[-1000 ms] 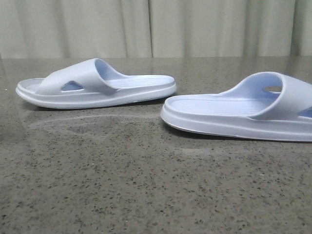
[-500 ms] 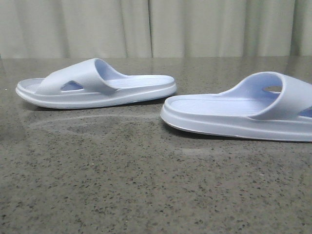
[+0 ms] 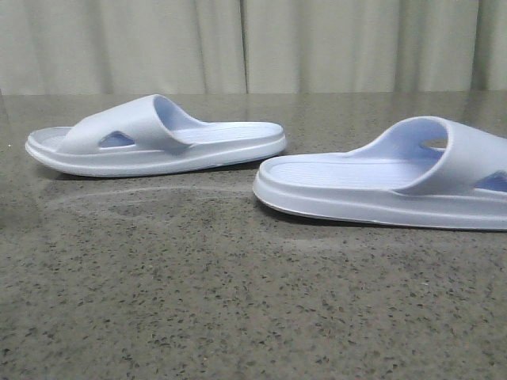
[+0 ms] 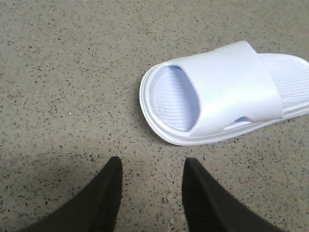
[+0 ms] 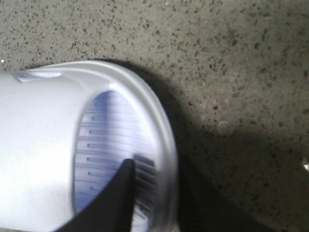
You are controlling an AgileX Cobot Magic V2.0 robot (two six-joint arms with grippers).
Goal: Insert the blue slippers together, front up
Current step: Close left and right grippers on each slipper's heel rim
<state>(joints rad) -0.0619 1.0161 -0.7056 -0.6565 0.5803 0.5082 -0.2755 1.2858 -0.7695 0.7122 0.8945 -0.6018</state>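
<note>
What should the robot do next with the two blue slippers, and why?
Probably keep sliding the right slipper toward the left slipper. The right gripper seems to have one finger on the footbed at its toe rim, and a gap still separates the two. The left gripper hangs open, short of the left slipper.

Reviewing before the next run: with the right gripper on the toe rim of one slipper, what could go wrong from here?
1. Right gripper pinches only the right slipper's toe rim; the soft foam could flex or slip out.
2. Dragged by one end, it may pivot and reach the left slipper misaligned.
3. Left gripper is open, off that slipper, so contact could push it.
</note>
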